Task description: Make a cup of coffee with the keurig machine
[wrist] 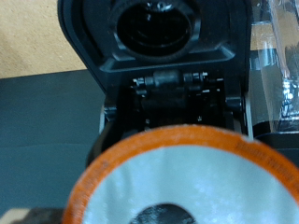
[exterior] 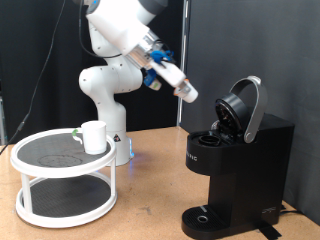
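Observation:
The black keurig machine (exterior: 238,165) stands at the exterior view's right with its domed lid (exterior: 243,105) raised open. My gripper (exterior: 186,93) hangs in the air just to the exterior view's left of the open lid, tilted towards it, shut on a small coffee pod (exterior: 188,95). In the wrist view the pod (wrist: 187,177) fills the foreground, with an orange rim and a silver foil top. The machine's open pod chamber (wrist: 173,93) and the underside of its lid (wrist: 159,28) lie right behind it. The white cup (exterior: 95,136) stands on a round stand at the exterior view's left.
The cup sits on the top tier of a white two-tier round stand (exterior: 40,165) with dark mesh shelves. The robot's white base (exterior: 105,95) rises behind the stand. The wooden table (exterior: 150,215) lies between stand and machine. A black curtain backs the scene.

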Robot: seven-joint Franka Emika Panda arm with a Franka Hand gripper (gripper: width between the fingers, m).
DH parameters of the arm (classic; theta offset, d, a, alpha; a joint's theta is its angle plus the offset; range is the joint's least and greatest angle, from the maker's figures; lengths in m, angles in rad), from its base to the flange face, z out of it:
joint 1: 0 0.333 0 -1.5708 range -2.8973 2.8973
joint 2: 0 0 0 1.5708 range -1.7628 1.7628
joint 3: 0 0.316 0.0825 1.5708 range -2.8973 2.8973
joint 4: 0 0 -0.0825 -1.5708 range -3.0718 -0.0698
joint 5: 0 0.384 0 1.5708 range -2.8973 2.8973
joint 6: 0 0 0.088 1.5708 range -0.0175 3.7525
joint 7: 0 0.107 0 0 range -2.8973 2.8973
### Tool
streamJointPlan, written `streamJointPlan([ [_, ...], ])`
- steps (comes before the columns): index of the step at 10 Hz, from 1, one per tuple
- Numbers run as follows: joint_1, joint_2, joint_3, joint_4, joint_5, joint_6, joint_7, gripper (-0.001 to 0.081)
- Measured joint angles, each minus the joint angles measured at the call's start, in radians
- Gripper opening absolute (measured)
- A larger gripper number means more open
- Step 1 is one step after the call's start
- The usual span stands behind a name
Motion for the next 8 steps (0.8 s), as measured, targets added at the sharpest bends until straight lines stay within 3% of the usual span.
streamJointPlan([
  [5, 0.007, 0.008, 0.01, -0.001, 0.003, 0.001, -0.015, 0.0402],
  [8, 0.013, 0.047, 0.023, -0.002, 0.003, 0.007, -0.02, 0.0402],
])
